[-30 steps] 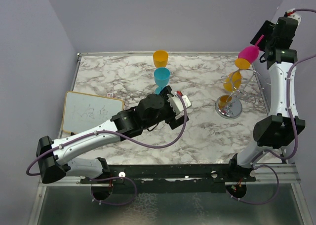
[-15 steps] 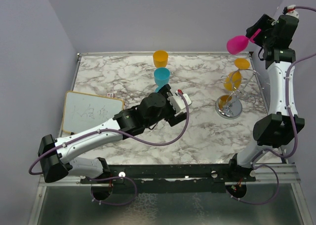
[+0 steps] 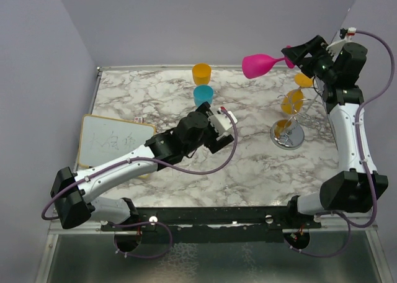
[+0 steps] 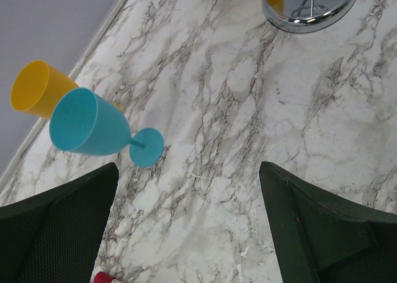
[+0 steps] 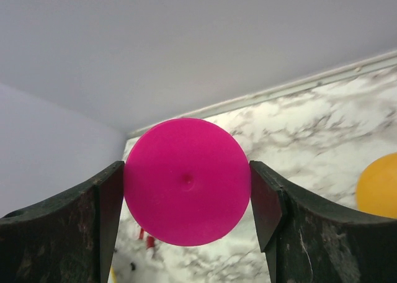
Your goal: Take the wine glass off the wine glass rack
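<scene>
Top view: the right gripper [image 3: 290, 54] holds the pink wine glass [image 3: 259, 64] by its foot end. The glass lies sideways in the air, up and left of the rack [image 3: 287, 134] and clear of its arms, where orange glasses [image 3: 293, 101] hang. The lift-off looks done.

Left wrist view: the left gripper [image 4: 186, 227] gapes wide and empty near a blue glass [image 4: 90, 123].

Right wrist view: both fingers [image 5: 268, 202] press the pink round foot. The next move likely calls for turning the glass upright and lowering it onto bare table [image 3: 260, 165].
</scene>
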